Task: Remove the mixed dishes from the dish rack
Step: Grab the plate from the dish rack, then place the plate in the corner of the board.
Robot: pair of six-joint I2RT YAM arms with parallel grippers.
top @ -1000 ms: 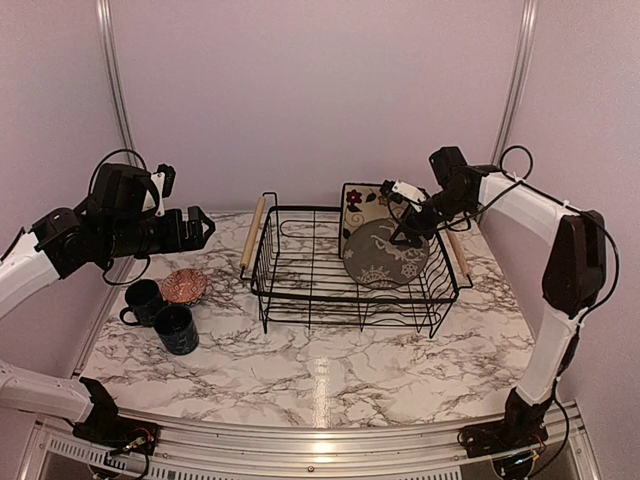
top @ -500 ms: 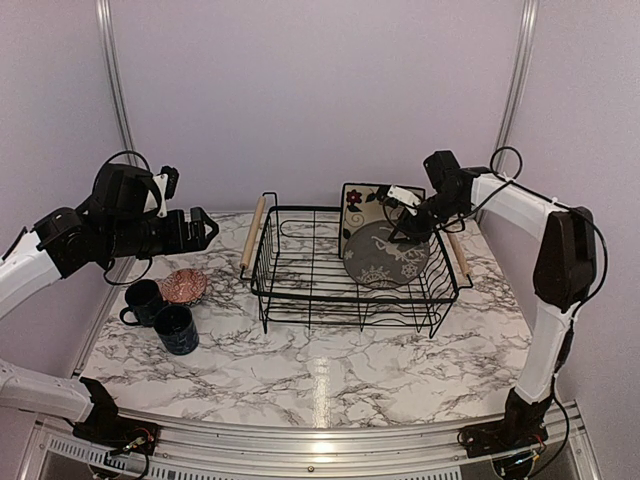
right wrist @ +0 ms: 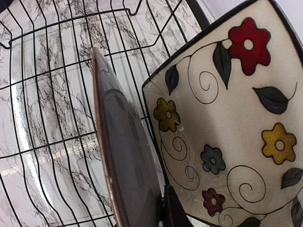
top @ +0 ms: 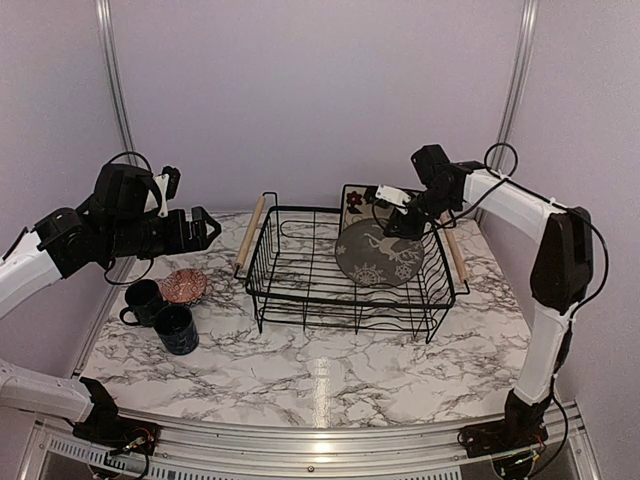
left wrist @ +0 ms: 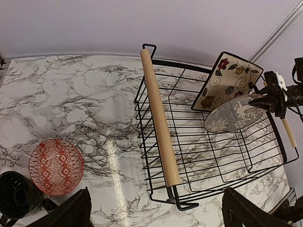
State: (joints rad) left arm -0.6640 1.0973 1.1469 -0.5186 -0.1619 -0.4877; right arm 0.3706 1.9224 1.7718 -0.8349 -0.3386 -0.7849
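Note:
The dish rack (top: 251,233), black wire with wooden handles, stands mid-table. Inside it my right gripper (top: 398,215) is shut on the top rim of the round grey plate (top: 378,255), which stands tilted on the wires. In the right wrist view the grey plate (right wrist: 125,156) is edge-on beside one dark finger (right wrist: 173,210). The square floral plate (top: 355,200) leans upright behind it at the rack's far side. Two dark mugs (top: 143,300) (top: 176,328) and the small bowl (top: 183,285) sit on the table at left. My left gripper (top: 205,228) hovers open above them, holding nothing.
The marble table has pale walls behind it and metal posts at both back corners. From the left wrist, the rack's near handle (left wrist: 160,118) runs down the middle, with the bowl (left wrist: 56,166) and a mug (left wrist: 16,201) at lower left.
My right gripper has closed on the grey plate's rim and pulled it slightly left. The rack shifted a little leftward. The left arm has stayed put.

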